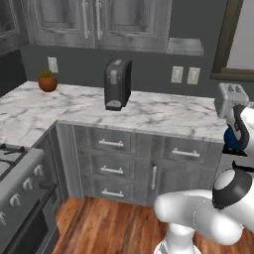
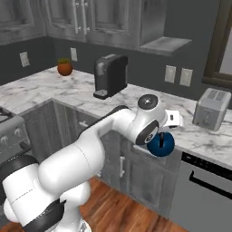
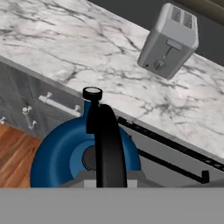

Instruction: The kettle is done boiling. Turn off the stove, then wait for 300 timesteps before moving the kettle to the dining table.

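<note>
1. The kettle (image 3: 61,153) is a small, round, glossy blue pot with a squat, dome-like body. In the hand view a paler blue ring surrounds a dark centre on its top.
2. A thin black arched handle (image 3: 106,144) spans the kettle from front to back, and beyond its far end stands a small black knob-like cap with a pale top.
3. The gripper (image 2: 162,135) is clamped on the kettle's black handle; its jaws are drawn together, and the kettle (image 2: 161,144) hangs beneath the hand off any surface.
4. In the right base view the kettle sits in the air just in front of the edge of the white marble worktop (image 2: 41,90), level with the grey drawer fronts, and lower and to the left of the toaster (image 2: 210,108).
5. In the left base view a sliver of the blue kettle (image 1: 231,139) shows behind the white arm, below the toaster (image 1: 230,99).
6. The silver toaster (image 3: 170,39) stands on the worktop (image 3: 65,48) beyond the kettle in the hand view, well apart from it.
7. Left of the toaster along the worktop stands a dark coffee machine (image 2: 110,74), and farther left a small potted plant (image 2: 64,67) sits near the wall.
8. The stove (image 1: 20,193) is at the far left of the left base view, well apart from the toaster, with front knobs showing.
</note>
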You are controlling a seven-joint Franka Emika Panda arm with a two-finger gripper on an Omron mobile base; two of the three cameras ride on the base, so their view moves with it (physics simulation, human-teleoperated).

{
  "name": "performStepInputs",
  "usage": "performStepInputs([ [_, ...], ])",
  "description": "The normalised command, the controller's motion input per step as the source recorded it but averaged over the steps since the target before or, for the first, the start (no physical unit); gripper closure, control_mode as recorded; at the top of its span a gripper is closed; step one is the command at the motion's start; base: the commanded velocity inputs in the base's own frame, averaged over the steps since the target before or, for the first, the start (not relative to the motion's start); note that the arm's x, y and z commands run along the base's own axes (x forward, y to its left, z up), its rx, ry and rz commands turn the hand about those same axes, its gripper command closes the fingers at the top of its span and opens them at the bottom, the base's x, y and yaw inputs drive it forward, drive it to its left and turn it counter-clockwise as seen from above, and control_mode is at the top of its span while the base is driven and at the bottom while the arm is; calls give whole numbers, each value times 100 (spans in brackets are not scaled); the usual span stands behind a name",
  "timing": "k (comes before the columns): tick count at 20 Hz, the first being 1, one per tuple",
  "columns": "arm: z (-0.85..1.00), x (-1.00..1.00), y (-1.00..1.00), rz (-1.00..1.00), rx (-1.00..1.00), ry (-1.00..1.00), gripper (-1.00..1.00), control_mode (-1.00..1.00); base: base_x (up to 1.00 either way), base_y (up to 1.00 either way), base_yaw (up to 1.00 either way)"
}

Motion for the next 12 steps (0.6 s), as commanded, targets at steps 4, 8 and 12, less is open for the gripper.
performStepInputs([
  [4,0,0,0,0,0,0,100,100,-13,-41,-39],
  [8,0,0,0,0,0,0,100,100,-12,-40,-39],
  [12,0,0,0,0,0,0,100,100,-11,-41,-39],
])
